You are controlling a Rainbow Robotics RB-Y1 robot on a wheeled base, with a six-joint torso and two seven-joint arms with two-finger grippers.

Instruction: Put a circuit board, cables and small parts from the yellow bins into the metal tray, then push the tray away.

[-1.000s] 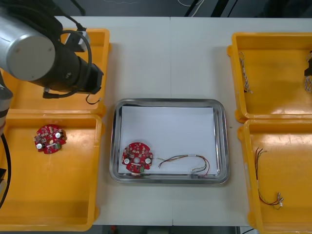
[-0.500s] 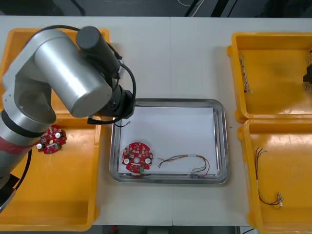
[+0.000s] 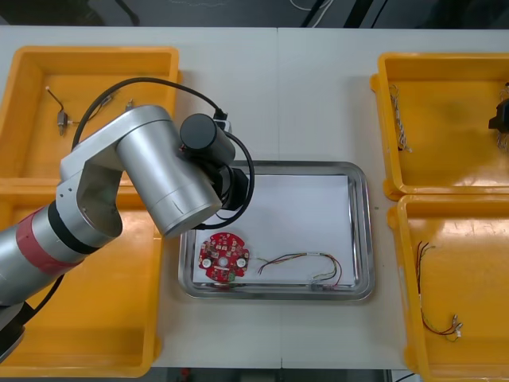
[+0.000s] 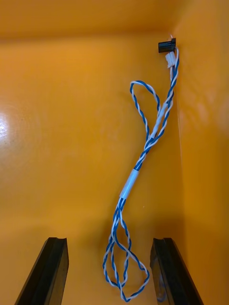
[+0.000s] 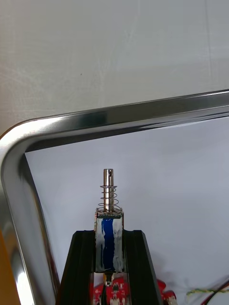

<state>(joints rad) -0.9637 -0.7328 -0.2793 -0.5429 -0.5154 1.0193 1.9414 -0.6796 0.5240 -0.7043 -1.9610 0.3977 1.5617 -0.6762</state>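
The left arm reaches in over the far left corner of the metal tray, which sits mid-worktop between the yellow bins. The step in hand looks like delivering a small part. In the left wrist view the left claw pinches a small metal part between its black fingers. The part is upright, with a blue body and a spring and pin on top. It hangs above the tray's white inside, just within the shiny rim's corner. A round red circuit board and a red and yellow cable already lie along the tray's near side.

The next move, as I judge it, is to lower the part and part the fingers over bare white, away from the board (which lies near the claw).

From above, the arm's bulk covers the left claw and its load. The wrist camera supplies that detail. The right wrist view adds another. The right claw is spread wide over a blue and white twisted cable in the far right yellow bin. The cable's lower loops lie between the fingers, ungrasped. The front view shows that claw as a dark shape at the bin's outer edge.
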